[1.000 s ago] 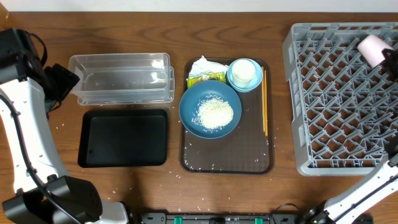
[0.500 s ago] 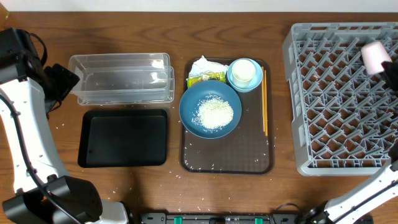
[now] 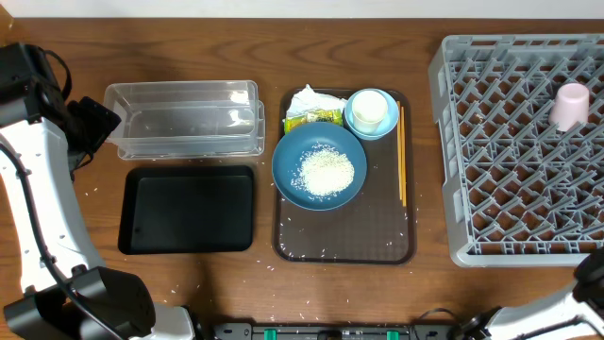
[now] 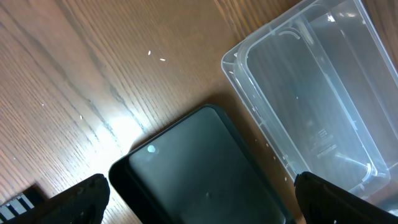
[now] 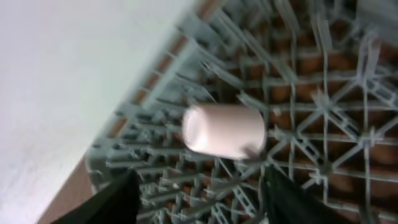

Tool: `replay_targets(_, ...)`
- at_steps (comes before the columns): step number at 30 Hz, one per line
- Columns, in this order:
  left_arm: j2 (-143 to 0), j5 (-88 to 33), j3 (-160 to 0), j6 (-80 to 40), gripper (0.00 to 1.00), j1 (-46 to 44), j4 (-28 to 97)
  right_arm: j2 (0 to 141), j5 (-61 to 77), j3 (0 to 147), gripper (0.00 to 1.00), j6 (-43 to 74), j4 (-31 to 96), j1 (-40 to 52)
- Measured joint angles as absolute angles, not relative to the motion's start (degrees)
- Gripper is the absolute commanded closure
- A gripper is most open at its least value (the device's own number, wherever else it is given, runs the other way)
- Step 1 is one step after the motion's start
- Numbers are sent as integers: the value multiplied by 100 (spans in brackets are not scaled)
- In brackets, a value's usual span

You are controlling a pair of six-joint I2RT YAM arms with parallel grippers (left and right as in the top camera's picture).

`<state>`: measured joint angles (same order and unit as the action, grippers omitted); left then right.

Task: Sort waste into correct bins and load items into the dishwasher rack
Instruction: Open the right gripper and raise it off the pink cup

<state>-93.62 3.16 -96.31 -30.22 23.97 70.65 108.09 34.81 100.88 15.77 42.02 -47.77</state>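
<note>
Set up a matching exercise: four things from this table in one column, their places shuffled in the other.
1. pink cup
2. white cup
3. rice
4. chopsticks

A. in the dark-blue bowl
B. along the brown tray's right side
C. in the grey rack
D. inside the light-blue bowl

Pairs: 1-C, 2-D, 3-A, 4-B

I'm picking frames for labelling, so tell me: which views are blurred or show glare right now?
Right wrist: blurred, with the pink cup and grey rack soft-edged. Left wrist: sharp, but there is glare on the wooden table and a small bright spot on the black tray. Overhead: sharp and evenly lit, no strong glare.
</note>
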Motion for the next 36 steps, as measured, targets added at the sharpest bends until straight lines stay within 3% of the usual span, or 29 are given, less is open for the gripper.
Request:
replay_targets(4, -9362, 316, -9631, -3022, 2, 2397, 7065, 10571, 3371, 10116, 92, 1581, 4042, -4469)
replay_targets(6, -9362, 316, -9631, -3022, 2, 2397, 7065, 10604, 3074, 10119, 99, 1599, 4062, -4180)
replay_targets(14, -9362, 318, -9631, -3022, 2, 2397, 7065, 11292, 1280, 10116, 99, 1603, 3839, -3055)
replay_targets(26, -9362, 318, -9631, -3022, 2, 2397, 7065, 12077, 788, 10114, 99, 1579, 3472, -3020)
replay_targets(36, -9362, 316, -9631, -3022, 2, 2397, 7065, 11985, 130, 10182, 99, 1693, 4029, -3061)
